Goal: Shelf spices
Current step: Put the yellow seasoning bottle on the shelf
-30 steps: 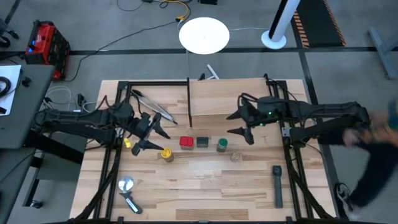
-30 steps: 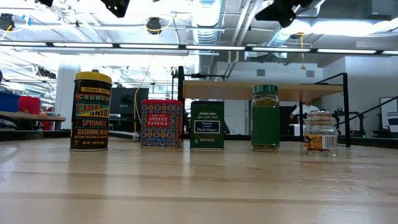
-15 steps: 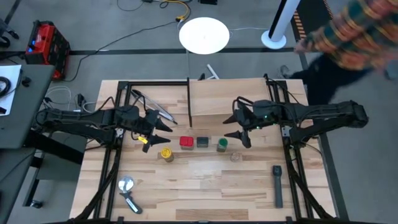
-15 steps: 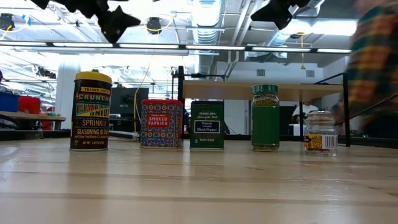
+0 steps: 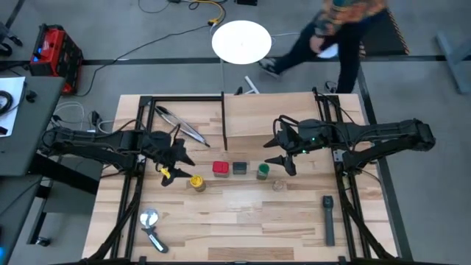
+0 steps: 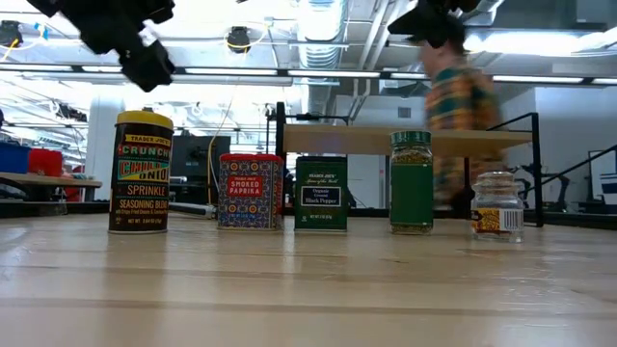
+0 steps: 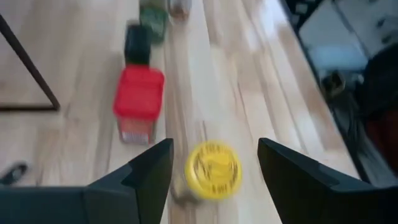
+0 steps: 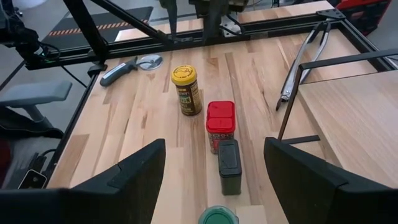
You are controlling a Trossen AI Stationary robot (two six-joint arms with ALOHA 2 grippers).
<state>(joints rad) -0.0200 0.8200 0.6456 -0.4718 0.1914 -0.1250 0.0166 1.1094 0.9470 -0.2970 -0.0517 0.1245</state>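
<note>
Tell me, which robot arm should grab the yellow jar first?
Probably the left. The left gripper hangs open just beside the yellow jar, and its wrist view shows the jar between its fingers. The right gripper, also open, hovers by the green-lidded jar, farther along the row.

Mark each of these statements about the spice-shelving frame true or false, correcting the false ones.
1. All five spices stand on the tabletop, none on the shelf. True.
2. The left gripper is shut on the yellow jar. False: it hovers open beside the jar.
3. The red tin stands between the yellow jar and the dark tin. True.
4. The right gripper holds the green-lidded jar. False: it is open and empty above the row.
</note>
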